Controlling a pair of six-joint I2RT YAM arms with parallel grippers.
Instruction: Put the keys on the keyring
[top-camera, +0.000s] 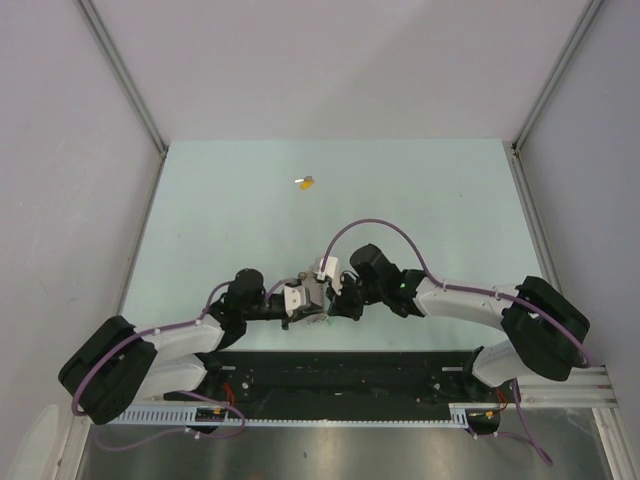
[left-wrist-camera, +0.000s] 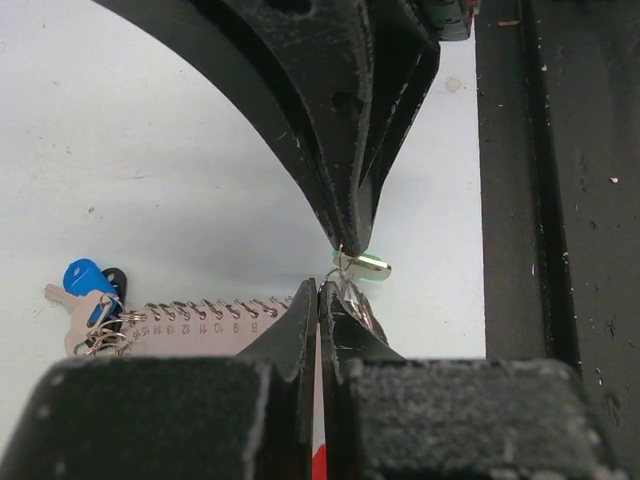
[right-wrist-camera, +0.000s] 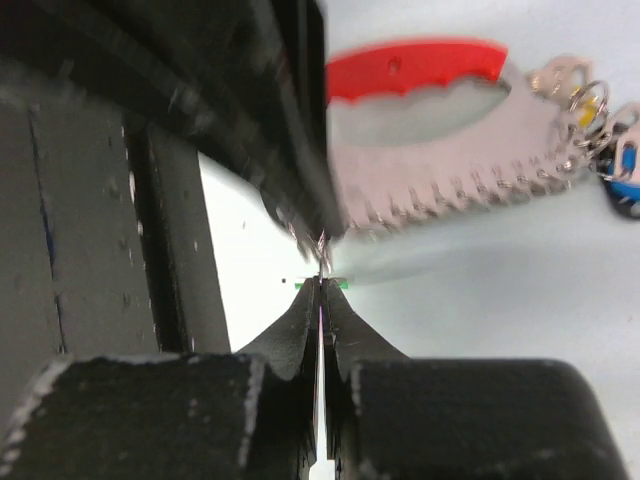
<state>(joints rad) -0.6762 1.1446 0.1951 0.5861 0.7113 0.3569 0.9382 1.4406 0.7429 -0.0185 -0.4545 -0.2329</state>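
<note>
My two grippers meet tip to tip near the table's front edge. The left gripper (left-wrist-camera: 320, 287) (top-camera: 316, 316) is shut on the keyring, whose grey numbered strap (left-wrist-camera: 200, 326) with wire loops trails left to a blue-headed key (left-wrist-camera: 84, 278). The right gripper (right-wrist-camera: 320, 281) (top-camera: 333, 306) is shut on the green-headed key (left-wrist-camera: 366, 265), held against a small wire ring at the left fingertips. In the right wrist view the keyring's red band (right-wrist-camera: 415, 62) and grey strap (right-wrist-camera: 460, 165) hang just beyond the tips. The yellow-headed key (top-camera: 306, 182) lies alone far back on the table.
The black rail (left-wrist-camera: 555, 200) along the table's front edge runs right beside the grippers. White walls with metal posts (top-camera: 125, 75) enclose the pale green table (top-camera: 220, 210) on three sides.
</note>
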